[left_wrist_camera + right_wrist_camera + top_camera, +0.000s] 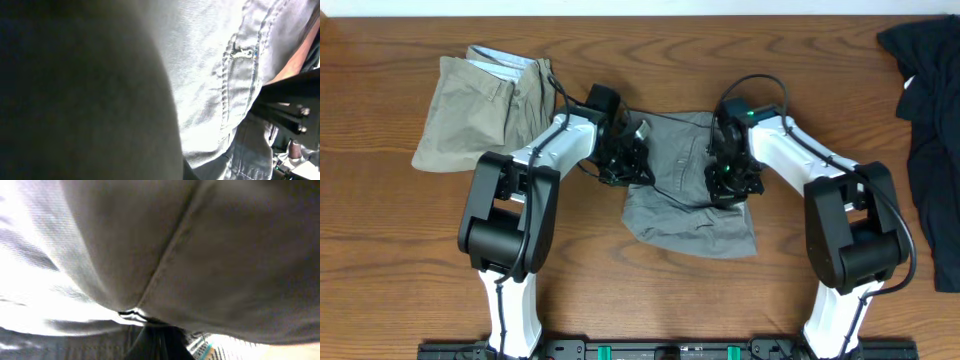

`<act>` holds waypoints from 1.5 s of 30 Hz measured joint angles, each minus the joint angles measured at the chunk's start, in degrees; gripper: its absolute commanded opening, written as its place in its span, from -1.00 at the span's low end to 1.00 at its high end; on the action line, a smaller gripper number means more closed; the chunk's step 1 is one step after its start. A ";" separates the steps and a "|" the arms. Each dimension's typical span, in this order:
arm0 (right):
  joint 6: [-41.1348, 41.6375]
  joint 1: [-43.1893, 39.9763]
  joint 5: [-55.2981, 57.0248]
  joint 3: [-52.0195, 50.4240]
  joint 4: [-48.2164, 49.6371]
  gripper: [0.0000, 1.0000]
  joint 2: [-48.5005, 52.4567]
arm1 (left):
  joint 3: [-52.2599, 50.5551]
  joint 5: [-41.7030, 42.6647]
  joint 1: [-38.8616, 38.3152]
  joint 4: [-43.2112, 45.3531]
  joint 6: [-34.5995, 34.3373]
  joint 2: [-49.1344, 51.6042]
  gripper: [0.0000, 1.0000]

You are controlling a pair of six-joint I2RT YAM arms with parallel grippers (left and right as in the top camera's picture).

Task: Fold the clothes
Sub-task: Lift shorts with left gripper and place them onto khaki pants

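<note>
The mid-grey shorts (685,215) lie crumpled at the table's centre. My left gripper (625,160) is at their left edge and my right gripper (730,178) is at their right edge, both pressed into the cloth. In the left wrist view grey fabric with a stitched seam (210,75) lies to the right of a large dark blur. In the right wrist view grey fabric with a seam (150,240) drapes close over a dark finger (160,340). Both grippers appear shut, the left one on the shorts.
Khaki-beige shorts (470,110) lie folded at the back left, close to the left arm. A black garment (930,120) lies at the far right edge. The wooden table (400,250) shows bare wood in front.
</note>
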 measured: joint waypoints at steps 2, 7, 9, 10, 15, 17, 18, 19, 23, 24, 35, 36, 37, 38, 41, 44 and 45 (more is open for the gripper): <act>0.07 -0.70 -0.94 0.24 1.55 -0.92 -1.49 | 0.28 0.15 0.66 0.28 0.81 -0.55 -0.88; 1.14 -3.21 -2.40 3.08 5.88 -0.87 -10.36 | 1.07 0.61 4.24 7.21 1.36 -6.14 -0.88; 1.62 -4.59 -2.73 4.15 7.98 -0.85 -14.95 | 1.49 0.83 7.45 12.98 -0.37 -8.85 -0.88; 1.77 -5.05 -2.78 4.57 8.59 -0.85 -17.22 | 1.66 1.03 9.27 15.67 -1.38 -9.86 -0.88; 2.23 -6.05 -3.17 5.27 8.98 -0.84 -23.47 | 3.02 1.07 21.99 29.16 -9.05 -11.82 -0.88; 2.38 -6.05 -3.30 5.29 8.04 -0.86 -23.54 | 3.17 -0.44 27.30 29.57 -11.37 -11.82 -0.88; 2.47 -6.05 -3.30 5.27 7.54 -0.86 -23.32 | 3.17 -1.57 29.99 28.85 -12.68 -11.82 -0.87; 2.49 -6.05 -3.30 5.27 7.02 -0.86 -23.06 | 3.17 -2.58 32.54 28.02 -13.88 -11.72 -0.88; 2.54 -6.05 -3.30 5.22 6.60 -0.87 -22.71 | 3.08 -4.70 40.09 23.74 -18.51 -10.36 -0.87; 2.51 -6.03 -3.26 5.22 6.60 -0.87 -22.71 | 2.97 -4.94 41.53 21.86 -19.41 -9.73 -0.86; 2.56 -6.03 -3.02 5.22 6.73 -0.86 -22.71 | 2.78 -7.54 43.56 9.38 -23.10 0.48 -0.88; 2.56 -6.03 -3.02 5.22 6.71 -0.86 -22.71 | 2.78 -7.45 43.56 9.94 -23.06 0.26 -0.88; 2.56 -6.03 -2.99 5.22 6.58 -0.86 -22.71 | 2.71 -7.37 43.56 10.67 -23.02 0.04 -0.88; 2.56 -6.03 -2.99 5.22 6.47 -0.85 -22.71 | 2.62 -7.21 43.56 11.69 -22.84 -0.22 -0.88; 2.56 -6.03 -2.93 5.22 6.54 -0.86 -22.71 | 1.77 -5.33 43.52 17.49 -22.27 -2.38 -0.88; 2.54 -6.03 -2.91 5.22 6.60 -0.85 -22.71 | 1.42 -2.10 43.50 24.46 -23.85 -6.56 -0.88; 2.51 -6.03 -2.91 5.22 6.60 -0.85 -22.71 | 1.40 -1.03 43.41 26.14 -24.83 -8.46 -0.88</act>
